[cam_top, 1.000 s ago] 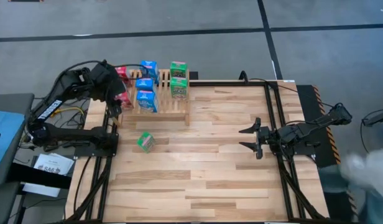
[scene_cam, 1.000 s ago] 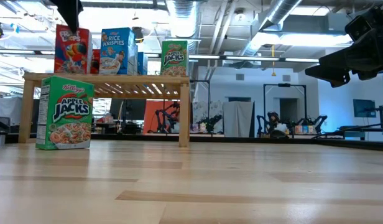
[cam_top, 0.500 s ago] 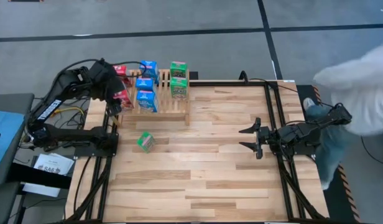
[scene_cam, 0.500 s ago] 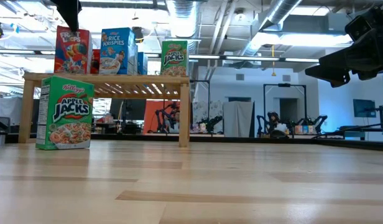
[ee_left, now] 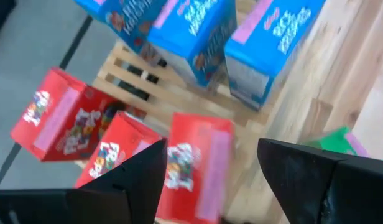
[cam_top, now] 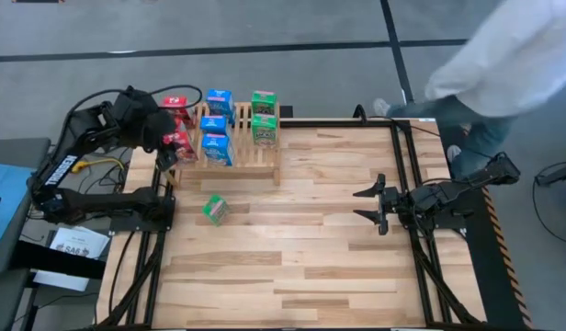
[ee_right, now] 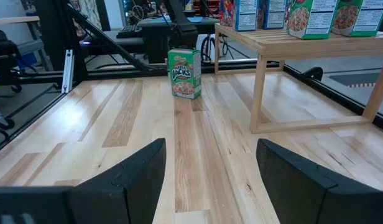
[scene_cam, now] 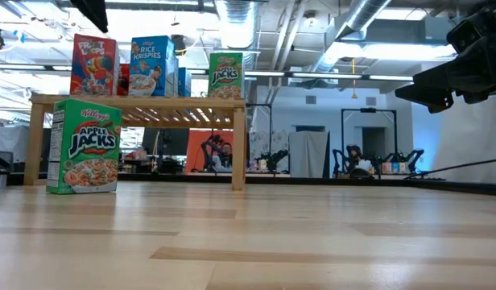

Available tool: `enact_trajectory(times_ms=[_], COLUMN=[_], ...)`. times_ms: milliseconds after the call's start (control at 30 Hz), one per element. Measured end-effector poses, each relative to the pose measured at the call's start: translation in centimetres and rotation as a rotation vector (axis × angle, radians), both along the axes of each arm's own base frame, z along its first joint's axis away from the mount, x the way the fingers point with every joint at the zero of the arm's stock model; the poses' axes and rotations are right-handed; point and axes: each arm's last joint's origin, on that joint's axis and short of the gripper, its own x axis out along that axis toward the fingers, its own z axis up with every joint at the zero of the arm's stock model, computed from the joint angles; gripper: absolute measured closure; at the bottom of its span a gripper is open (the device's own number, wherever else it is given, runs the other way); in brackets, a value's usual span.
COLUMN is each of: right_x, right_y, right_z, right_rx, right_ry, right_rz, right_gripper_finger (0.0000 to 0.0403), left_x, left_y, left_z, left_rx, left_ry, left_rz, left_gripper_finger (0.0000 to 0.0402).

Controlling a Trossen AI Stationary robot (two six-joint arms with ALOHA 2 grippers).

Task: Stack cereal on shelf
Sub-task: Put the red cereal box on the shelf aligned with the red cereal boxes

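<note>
The slatted wooden shelf (cam_top: 235,152) stands at the table's far left. Three red boxes (ee_left: 198,165), three blue boxes (cam_top: 215,147) and two green boxes (cam_top: 263,127) stand upright on it. One green box (cam_top: 214,209) stands on its bottom on the tabletop in front of the shelf; it also shows in the low view (scene_cam: 84,145). My left gripper (cam_top: 160,129) hangs open above the red boxes at the shelf's left end and touches nothing (ee_left: 211,149). My right gripper (cam_top: 367,204) is open and empty at the table's right.
A person in light clothes (cam_top: 503,55) stands just beyond the table's far right corner. Bare planks (cam_top: 292,248) lie between the loose green box and my right gripper. A black frame rail (cam_top: 407,175) runs along the right side.
My left gripper has risen a little, still above the near red box, which stays upright on the shelf. The person has moved from the right edge toward the far right corner.
</note>
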Motion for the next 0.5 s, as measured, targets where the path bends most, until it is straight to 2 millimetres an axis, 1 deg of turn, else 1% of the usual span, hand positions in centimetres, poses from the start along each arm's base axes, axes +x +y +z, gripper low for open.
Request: enact_trajectory(times_ms=[133, 200, 500], right_x=[0.0, 0.0, 0.0], right_y=[0.0, 0.0, 0.0], right_z=[0.0, 0.0, 0.0], right_rx=[0.000, 0.000, 0.000], right_ry=[0.000, 0.000, 0.000], right_rz=[0.000, 0.000, 0.000], right_gripper_finger=[0.0126, 0.0126, 0.0126], left_x=[0.3, 0.6, 3.3], left_y=[0.1, 0.3, 1.8], left_z=[0.2, 0.1, -0.8], left_rx=[0.002, -0.006, -0.050], left_ry=[-0.045, -0.040, 0.035], left_rz=[-0.004, -0.012, -0.052], left_gripper_finger=[0.0161, 0.0161, 0.0161])
